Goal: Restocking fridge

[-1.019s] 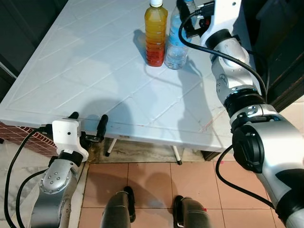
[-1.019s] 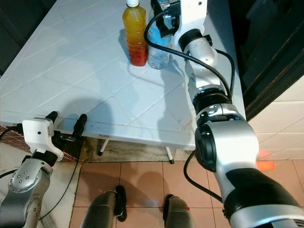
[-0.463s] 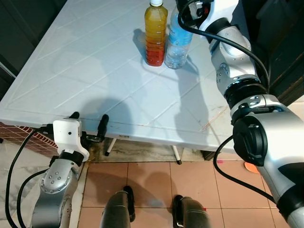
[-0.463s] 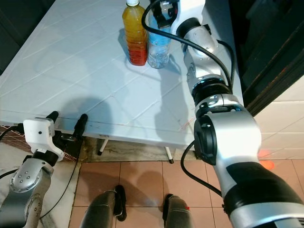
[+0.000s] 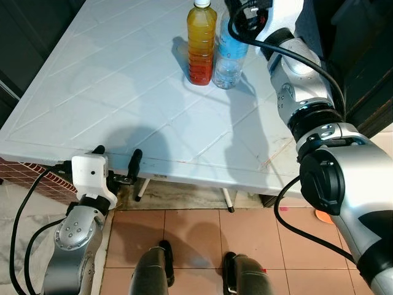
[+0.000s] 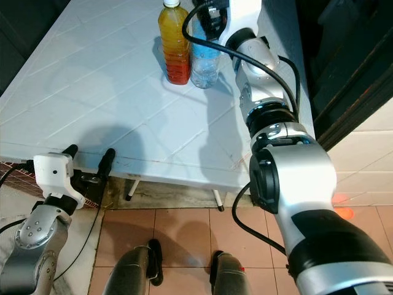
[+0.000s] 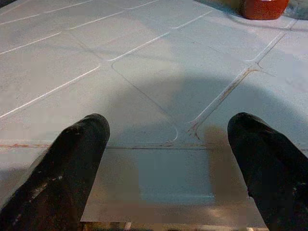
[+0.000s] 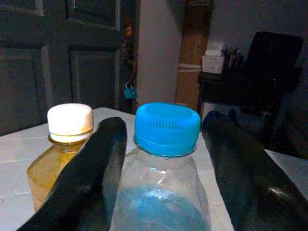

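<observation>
White panelled table (image 5: 123, 92), terracotta floor tiles (image 5: 196, 233), dark panelled doors (image 8: 57, 53) behind

The right gripper (image 8: 166, 159) is cut off by the top edge of both eye views, so its black fingertips (image 8: 98, 178) cannot be seen there. The water bottle (image 5: 230, 52) loses its cap behind the arm. The table's (image 5: 110, 92) far edge runs out of frame. In the right wrist view, the room behind is dark and indistinct.

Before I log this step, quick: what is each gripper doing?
Left gripper: open, holding nothing, at the table edge.
Right gripper: open around the water bottle neck.
</observation>
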{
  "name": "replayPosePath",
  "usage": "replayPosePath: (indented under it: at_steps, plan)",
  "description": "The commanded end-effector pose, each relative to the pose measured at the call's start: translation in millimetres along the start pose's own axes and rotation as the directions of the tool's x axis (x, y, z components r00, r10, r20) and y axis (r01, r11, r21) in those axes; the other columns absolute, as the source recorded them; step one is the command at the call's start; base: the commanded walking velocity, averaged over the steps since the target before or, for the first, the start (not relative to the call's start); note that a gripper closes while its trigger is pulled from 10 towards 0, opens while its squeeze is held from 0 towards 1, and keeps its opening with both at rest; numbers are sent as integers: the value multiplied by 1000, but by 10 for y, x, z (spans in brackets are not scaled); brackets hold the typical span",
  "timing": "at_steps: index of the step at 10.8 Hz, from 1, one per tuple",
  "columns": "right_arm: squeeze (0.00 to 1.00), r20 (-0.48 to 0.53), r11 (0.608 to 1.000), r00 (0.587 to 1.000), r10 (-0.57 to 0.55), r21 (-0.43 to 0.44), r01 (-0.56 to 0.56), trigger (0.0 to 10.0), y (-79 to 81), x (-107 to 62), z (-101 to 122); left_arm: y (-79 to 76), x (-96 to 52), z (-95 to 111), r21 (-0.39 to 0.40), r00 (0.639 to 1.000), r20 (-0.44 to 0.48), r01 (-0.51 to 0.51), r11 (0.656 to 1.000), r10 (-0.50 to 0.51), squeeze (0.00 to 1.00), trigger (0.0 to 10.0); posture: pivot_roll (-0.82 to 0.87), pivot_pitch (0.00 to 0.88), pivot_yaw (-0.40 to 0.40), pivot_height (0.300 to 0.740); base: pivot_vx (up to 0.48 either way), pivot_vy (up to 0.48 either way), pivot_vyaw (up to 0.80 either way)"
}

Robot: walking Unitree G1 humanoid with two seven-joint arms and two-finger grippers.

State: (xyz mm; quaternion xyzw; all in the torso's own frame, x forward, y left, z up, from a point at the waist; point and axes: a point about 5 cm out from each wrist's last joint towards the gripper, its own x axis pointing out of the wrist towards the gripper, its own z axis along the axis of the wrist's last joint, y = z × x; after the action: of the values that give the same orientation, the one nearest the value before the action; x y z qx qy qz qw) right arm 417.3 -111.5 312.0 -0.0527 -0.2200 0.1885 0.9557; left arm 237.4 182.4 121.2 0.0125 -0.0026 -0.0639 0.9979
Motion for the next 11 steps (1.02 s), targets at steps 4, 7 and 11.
replayPosePath:
  at_steps: [4, 7, 11]
  plan:
    - [0, 11, 1000, 1000, 20, -5, -20, 0, 24, 59, 94, 6, 9, -41, 11, 1000, -13, -8, 1000, 8, 0, 10000, 103, 213, 41, 740, 0, 0, 0]
    - [0, 28, 1000, 999, 27, -5, -26, 1098, 39, 57, 104, 0, 18, -45, 10, 1000, -11, -10, 1000, 10, 0, 10000, 103, 209, 39, 740, 0, 0, 0]
    - [0, 130, 998, 991, 19, -68, -10, 10000, 86, -132, -12, -23, 84, -55, 1, 1000, -1, -13, 1000, 13, 0, 10000, 78, 187, 35, 740, 0, 0, 0]
